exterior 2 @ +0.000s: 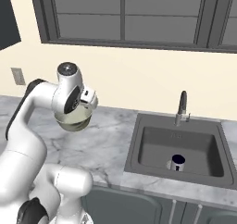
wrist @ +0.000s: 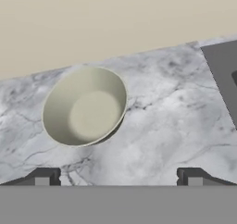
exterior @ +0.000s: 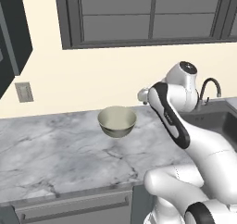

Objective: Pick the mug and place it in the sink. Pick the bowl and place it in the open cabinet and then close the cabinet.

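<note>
**Hand view: bowl ahead, grip not yet made**

Bowl [wrist: 84, 106] sits upright on the marble counter [wrist: 176, 121], left of the sink [exterior 2: 178, 146]; the mug [exterior 2: 177, 162] lies in the basin. Gripper [wrist: 118, 177] jaws spread wide, empty, short of the bowl. Judged rigid, light, smooth-glazed and slippery: pinch the near rim wall, one finger inside.

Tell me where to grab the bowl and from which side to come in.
Grip the bowl by its thin rim, coming down from above with one finger inside and one outside. It sits upright on the counter, mouth open, and looks too wide to span. The gripper is open.
</note>
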### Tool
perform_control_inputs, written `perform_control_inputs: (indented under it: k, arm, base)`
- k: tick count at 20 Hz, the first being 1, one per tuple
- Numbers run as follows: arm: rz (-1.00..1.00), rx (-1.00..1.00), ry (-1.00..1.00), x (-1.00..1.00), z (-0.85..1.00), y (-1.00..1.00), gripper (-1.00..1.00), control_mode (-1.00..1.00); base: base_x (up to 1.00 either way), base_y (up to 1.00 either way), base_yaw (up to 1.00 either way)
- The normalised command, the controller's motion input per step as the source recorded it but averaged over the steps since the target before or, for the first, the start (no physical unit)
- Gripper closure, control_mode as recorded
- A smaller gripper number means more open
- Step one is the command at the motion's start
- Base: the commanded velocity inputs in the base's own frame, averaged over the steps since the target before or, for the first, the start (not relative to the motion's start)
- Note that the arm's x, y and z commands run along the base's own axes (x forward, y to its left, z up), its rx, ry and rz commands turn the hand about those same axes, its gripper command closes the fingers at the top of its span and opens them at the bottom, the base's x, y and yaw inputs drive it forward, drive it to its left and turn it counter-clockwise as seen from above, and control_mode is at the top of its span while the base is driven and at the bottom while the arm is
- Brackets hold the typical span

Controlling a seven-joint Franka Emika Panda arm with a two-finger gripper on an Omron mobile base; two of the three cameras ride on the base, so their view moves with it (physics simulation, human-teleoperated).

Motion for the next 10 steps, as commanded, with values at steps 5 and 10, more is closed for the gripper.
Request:
perform_control_inputs:
  k: [5, 10]
  arm:
    - [0.00, 0.03, 0.00, 0.13, -0.56, 0.11, -1.00, -1.00]
    - [0.00, 0.00, 0.00, 0.07, -0.37, 0.11, -1.00, -1.00]
  base:
    - [0.00, 0.00, 0.00]
    - [0.00, 0.00, 0.00]
